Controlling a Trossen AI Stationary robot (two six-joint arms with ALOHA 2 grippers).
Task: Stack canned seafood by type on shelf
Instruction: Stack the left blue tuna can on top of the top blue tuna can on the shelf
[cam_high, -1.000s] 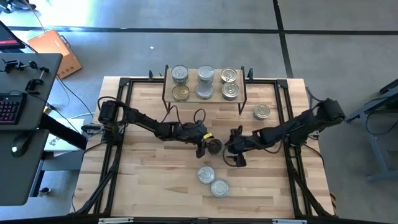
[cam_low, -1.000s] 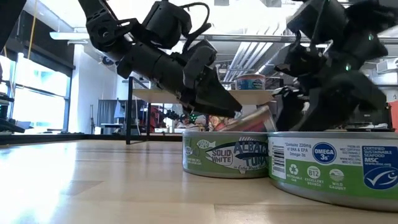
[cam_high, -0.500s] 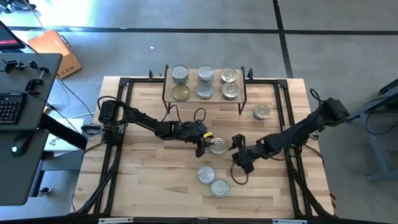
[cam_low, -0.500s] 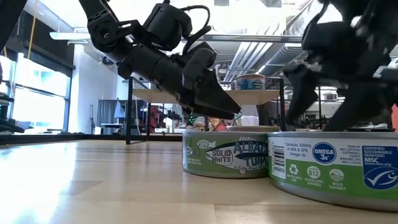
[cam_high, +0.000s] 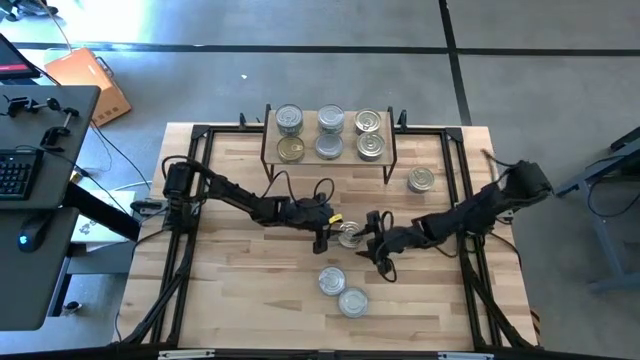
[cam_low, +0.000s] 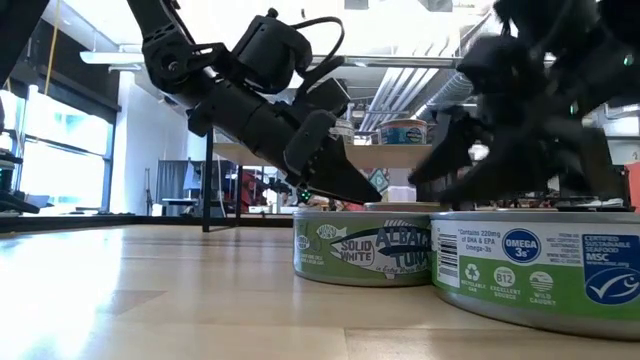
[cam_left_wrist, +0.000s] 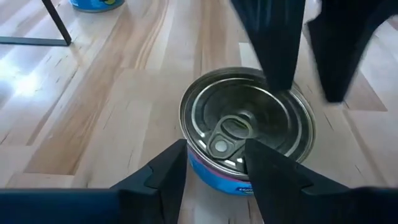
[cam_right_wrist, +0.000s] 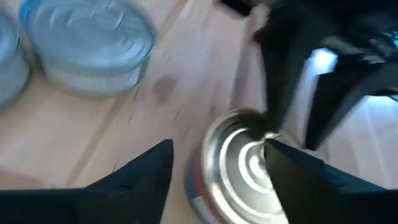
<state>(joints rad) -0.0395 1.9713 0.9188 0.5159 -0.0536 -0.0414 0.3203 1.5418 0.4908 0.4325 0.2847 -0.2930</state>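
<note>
The shelf (cam_high: 330, 128) stands at the table's (cam_high: 230, 300) far edge, centred, with six tins in two rows of three on it (cam_high: 329, 134). A single tin (cam_high: 421, 180) lies on the table just right of the shelf. At mid-table a tin (cam_high: 349, 236) sits between the left gripper (cam_high: 322, 236) on its left and the right gripper (cam_high: 376, 245) on its right. Two touching tins (cam_high: 341, 291) lie nearer the front edge.
</note>
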